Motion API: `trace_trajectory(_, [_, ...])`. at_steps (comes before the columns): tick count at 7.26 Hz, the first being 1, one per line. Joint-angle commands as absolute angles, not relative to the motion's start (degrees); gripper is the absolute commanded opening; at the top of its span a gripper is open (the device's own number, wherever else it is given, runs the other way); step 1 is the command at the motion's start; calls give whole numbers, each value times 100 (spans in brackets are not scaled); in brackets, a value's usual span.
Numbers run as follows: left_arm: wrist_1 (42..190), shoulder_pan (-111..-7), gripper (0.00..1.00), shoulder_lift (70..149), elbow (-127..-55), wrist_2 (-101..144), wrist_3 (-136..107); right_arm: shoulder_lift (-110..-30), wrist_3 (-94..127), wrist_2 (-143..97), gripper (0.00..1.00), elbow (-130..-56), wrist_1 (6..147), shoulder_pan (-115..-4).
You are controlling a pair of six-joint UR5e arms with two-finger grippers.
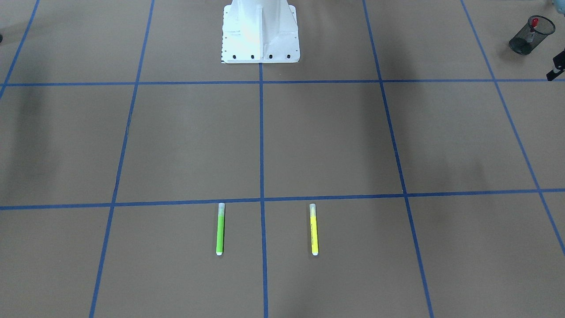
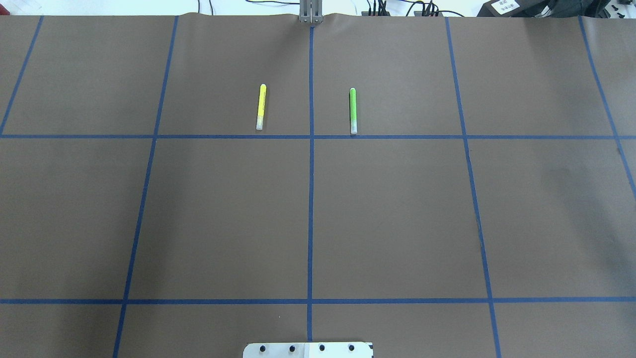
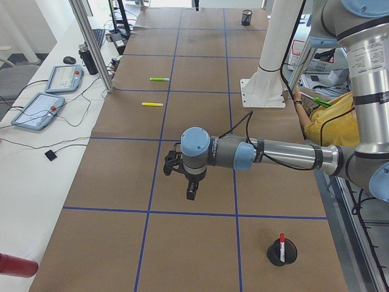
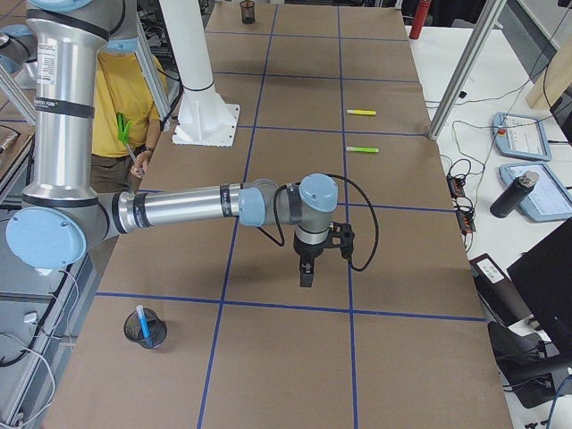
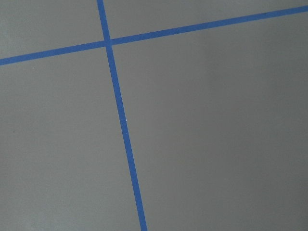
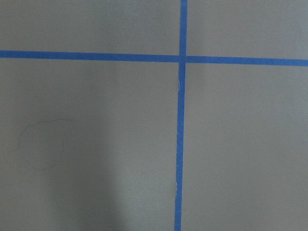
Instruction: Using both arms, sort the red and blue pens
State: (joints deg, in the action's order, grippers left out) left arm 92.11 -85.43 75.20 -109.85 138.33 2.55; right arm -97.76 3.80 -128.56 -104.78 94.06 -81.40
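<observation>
- Standing slightly tilted in the left-end mesh cup [image 3: 290,252], the red pen [image 3: 281,237] is seen with its red cap up. The cup is set near the table's [image 1: 331,141] end on the robot's left.
- The blue pen [image 4: 140,315] is lodged in the right-end mesh cup [image 4: 157,338], near the opposite end of the table.
- The left arm [image 3: 279,155] is stretched out level over the brown cover. The left gripper [image 3: 191,194] is pointed straight down above the cover, with nothing seen in it. Its fingers are spread wide open.
- The right arm [image 4: 179,207] is posed the same way. The right gripper [image 4: 305,275] is hung above the cover near a blue tape line [image 1: 261,132], and it is wide open too.
- Only cover and tape crossings are shown by both wrist cameras.
- The green marker [image 1: 220,229] and the yellow marker [image 1: 314,229] are laid parallel on either side of the centre line, well apart from both cups.
- A white pedestal [image 1: 260,31] is bolted at the robot's edge, and a person in a yellow shirt [image 3: 328,115] is seated behind it.
</observation>
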Motion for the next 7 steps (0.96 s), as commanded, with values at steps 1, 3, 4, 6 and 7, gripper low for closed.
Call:
trace_trajectory(1, [9211, -8543, 100, 7515, -10986, 13834, 255, -9896, 202, -12911, 100, -10468, 9422, -8139])
trace_trajectory(3, [9211, -8534, 100, 7515, -10986, 13834, 255, -9940, 228, -12902, 100, -10450, 9422, -8139])
trace_trajectory(4, [9211, -8534, 100, 7515, -10978, 13834, 255, -9932, 220, -12902, 100, -10381, 9422, -8139])
trace_trajectory(6, [9211, -8534, 100, 7523, -10969, 13834, 255, -9932, 220, -12902, 100, -10371, 9422, -8139])
trace_trajectory(7, [9211, -8534, 100, 7523, -10977, 13834, 255, -9932, 220, -12902, 100, -10380, 9413, -8139])
